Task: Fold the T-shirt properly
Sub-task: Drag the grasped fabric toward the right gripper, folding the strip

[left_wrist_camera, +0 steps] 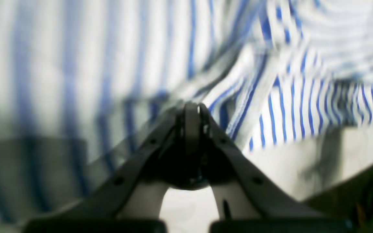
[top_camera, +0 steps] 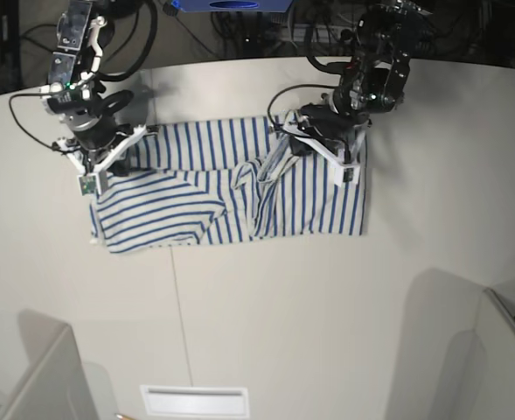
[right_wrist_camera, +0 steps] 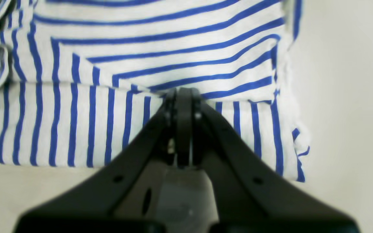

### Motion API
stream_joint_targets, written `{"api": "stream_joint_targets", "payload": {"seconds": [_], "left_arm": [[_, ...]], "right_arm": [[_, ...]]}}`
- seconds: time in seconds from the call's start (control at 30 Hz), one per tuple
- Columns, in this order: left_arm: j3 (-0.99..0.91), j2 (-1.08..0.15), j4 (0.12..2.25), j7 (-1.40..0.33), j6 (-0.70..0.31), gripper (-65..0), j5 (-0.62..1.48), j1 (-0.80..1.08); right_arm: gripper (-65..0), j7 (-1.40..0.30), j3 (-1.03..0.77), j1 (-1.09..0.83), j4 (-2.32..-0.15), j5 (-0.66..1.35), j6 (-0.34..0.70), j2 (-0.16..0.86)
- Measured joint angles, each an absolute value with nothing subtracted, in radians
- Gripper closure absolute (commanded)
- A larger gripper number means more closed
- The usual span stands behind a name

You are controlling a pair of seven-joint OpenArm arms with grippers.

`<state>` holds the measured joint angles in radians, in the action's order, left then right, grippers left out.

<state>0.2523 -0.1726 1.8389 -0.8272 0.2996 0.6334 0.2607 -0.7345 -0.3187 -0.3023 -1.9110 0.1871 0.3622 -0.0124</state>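
Note:
The T-shirt (top_camera: 205,197), white with thin blue stripes, lies spread across the far middle of the pale table (top_camera: 327,297). My left gripper (top_camera: 285,140) is at its right end. In the left wrist view the left gripper (left_wrist_camera: 192,108) is shut, with a raised, blurred ridge of T-shirt (left_wrist_camera: 287,106) at its tips. My right gripper (top_camera: 95,171) is at the shirt's left end. In the right wrist view the right gripper (right_wrist_camera: 184,94) is shut where a turned-over flap of T-shirt (right_wrist_camera: 173,48) meets the layer below.
A white slotted plate (top_camera: 194,401) lies at the table's near edge. Grey panels stand at the lower left (top_camera: 47,376) and lower right (top_camera: 493,350). Cables (top_camera: 257,26) run behind the table's far edge.

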Motion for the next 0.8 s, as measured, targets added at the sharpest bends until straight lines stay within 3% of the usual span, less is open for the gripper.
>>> {"api": "stream_joint_targets", "payload": {"seconds": [0.2, 0.6, 0.8], "left_arm": [[0.258, -0.121, 1.788, -0.822, 0.305, 0.0, 0.627, 0.206], [0.54, -0.064, 1.732, -0.83, 0.292, 0.0, 0.632, 0.027], [0.469, -0.119, 1.891, -0.826, 0.29, 0.0, 0.642, 0.056]], "right_arm": [[0.0, -0.735, -0.352, -0.3, -1.911, 0.179, 0.36, -0.011], [0.0, -0.735, -0.349, -0.3, -1.911, 0.183, 0.36, -0.012], [0.0, -0.733, -0.35, -0.302, -1.911, 0.183, 0.36, -0.012]]}}
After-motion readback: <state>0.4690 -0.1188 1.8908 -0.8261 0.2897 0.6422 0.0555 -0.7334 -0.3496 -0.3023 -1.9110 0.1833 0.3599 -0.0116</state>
